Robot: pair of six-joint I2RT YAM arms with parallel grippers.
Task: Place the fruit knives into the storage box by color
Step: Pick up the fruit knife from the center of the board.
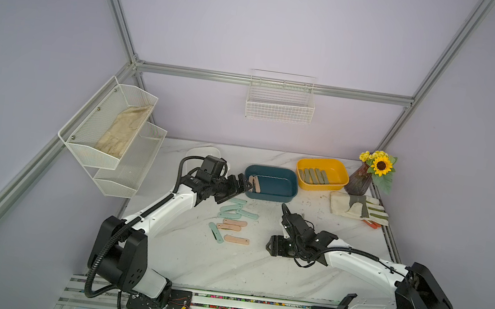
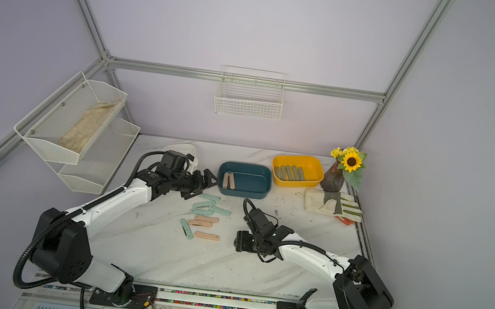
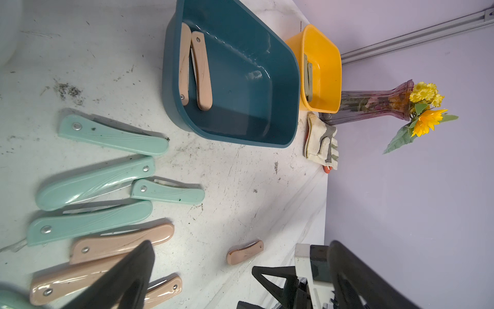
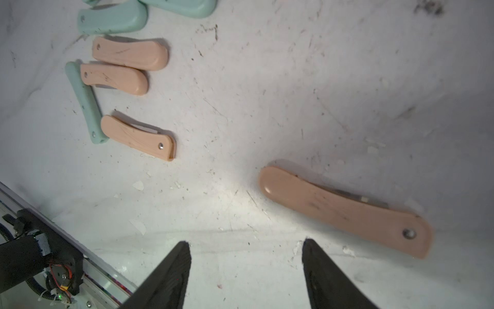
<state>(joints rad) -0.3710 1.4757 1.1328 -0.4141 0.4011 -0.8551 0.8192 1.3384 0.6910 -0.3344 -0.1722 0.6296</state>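
Lilac walls (image 1: 289, 21) enclose the scuffed marble table (image 1: 209, 264) — left gripper (image 1: 243, 184) and right gripper (image 4: 246, 240) both gape empty.

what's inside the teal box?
Two peach-pink knives side by side at one end of the teal box; other visible floor bare. Near wall hides a floor strip from above.

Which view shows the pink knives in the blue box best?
Left wrist view: both pink knives lie side by side in the blue box, close and unblocked. Both top views show them small, and in a top view the left gripper crowds them. The right wrist view misses them.
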